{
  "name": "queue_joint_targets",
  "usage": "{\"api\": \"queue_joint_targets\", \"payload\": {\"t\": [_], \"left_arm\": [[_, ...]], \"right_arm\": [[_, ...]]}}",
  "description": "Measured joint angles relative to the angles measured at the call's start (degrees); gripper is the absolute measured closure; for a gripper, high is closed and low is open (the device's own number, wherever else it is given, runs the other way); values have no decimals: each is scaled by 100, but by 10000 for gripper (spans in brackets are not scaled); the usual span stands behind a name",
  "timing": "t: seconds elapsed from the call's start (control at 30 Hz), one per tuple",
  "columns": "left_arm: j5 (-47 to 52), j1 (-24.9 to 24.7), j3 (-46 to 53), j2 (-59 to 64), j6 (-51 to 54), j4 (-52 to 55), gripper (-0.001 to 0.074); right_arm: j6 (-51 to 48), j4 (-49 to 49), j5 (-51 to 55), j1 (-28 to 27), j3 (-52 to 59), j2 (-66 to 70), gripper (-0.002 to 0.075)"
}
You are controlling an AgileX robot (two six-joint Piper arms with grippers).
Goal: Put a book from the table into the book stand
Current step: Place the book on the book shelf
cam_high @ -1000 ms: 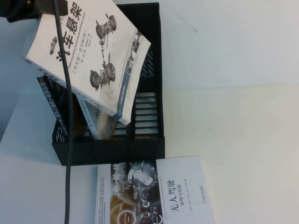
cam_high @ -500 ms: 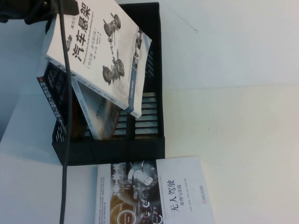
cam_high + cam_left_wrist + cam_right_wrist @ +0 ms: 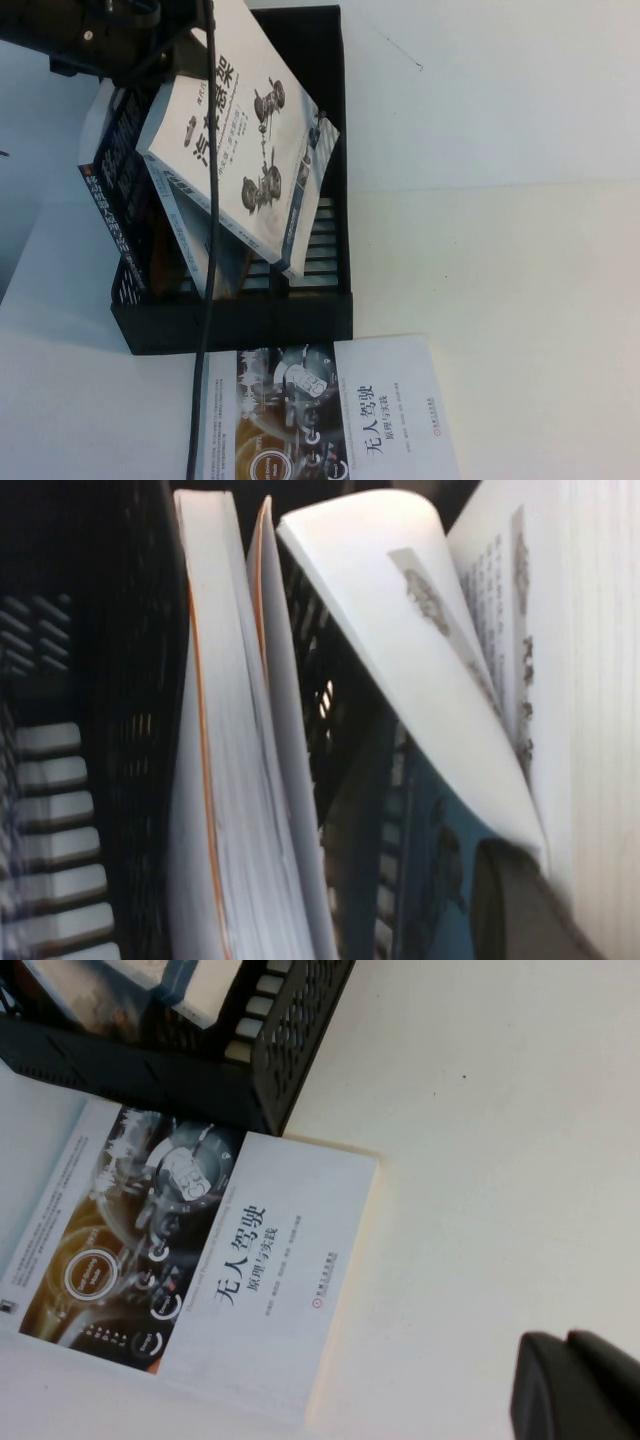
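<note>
My left gripper (image 3: 170,45) is at the top left of the high view, above the black book stand (image 3: 332,120), and is shut on the book (image 3: 245,150). The book is white-covered, with a black title and grey car-part images. It hangs tilted over the stand's middle and right compartments, its lower corner down among the dividers. In the left wrist view a dark finger (image 3: 515,905) presses the book (image 3: 420,630), whose cover curls away from the pages. My right gripper (image 3: 575,1385) shows only in the right wrist view, shut and empty over the bare table (image 3: 480,1110).
A dark book (image 3: 115,190) and a cream book with an orange edge (image 3: 215,780) stand in the stand's left compartments. A white-and-dark book with an orange circle (image 3: 330,410) lies flat on the table (image 3: 500,250) just in front of the stand.
My left gripper has moved right over the stand with the book. The book has shifted right and down, towards the middle and right compartments. The right arm has not moved.
</note>
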Motion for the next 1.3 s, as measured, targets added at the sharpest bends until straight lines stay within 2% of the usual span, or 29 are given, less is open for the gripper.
{"api": "queue_joint_targets", "payload": {"t": [0.7,0.97,1.3], "left_arm": [[-310,-45,-2,378,-506,-46,615],[-310,-45,-2,387,-354,-220,615],[-370,-52,-2,653,-254,-464,615]], "right_arm": [[-121,122,-237,0,0,261,718],[-881,819,-569,0,0,701,718],[-1030,858,-813,0,0,847,718]]}}
